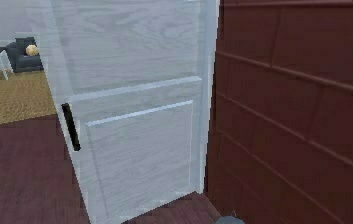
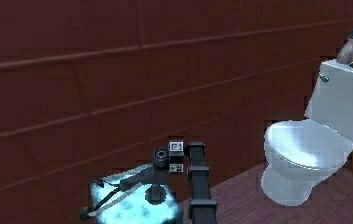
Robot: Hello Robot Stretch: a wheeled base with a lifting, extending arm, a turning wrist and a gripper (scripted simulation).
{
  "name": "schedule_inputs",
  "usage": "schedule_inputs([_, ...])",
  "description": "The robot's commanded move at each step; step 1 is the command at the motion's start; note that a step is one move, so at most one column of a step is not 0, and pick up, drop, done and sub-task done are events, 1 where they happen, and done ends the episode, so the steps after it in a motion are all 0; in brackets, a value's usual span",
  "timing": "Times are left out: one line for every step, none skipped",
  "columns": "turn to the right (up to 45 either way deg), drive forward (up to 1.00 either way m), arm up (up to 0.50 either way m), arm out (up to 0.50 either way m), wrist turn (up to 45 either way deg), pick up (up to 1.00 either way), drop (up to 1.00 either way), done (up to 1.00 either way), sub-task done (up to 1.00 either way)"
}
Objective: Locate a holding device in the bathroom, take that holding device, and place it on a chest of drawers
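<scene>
In the arm side view my arm (image 2: 197,185) rises from the bottom edge. The gripper (image 2: 94,197) reaches left from it, low over the dark red floor. I cannot tell whether it holds anything. At the right stands a white toilet (image 2: 304,150). On its tank (image 2: 340,95) is a small greyish bottle with a dark green cap.
A white panelled door (image 1: 134,110) with a black handle (image 1: 71,127) stands close ahead in the forward view. A dark red tiled wall (image 1: 294,110) is on its right. Left of the door, a yellowish rug (image 1: 14,95) and a dark sofa (image 1: 24,55) lie beyond.
</scene>
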Motion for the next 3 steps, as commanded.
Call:
schedule_inputs([0.0,0.00,0.00,0.00,45.0,0.00,0.00,0.00,0.00])
schedule_inputs([0.0,0.00,0.00,0.00,27.0,0.00,0.00,0.00,0.00])
schedule_inputs([0.0,0.00,-0.30,0.00,0.0,0.00,0.00,0.00,0.00])
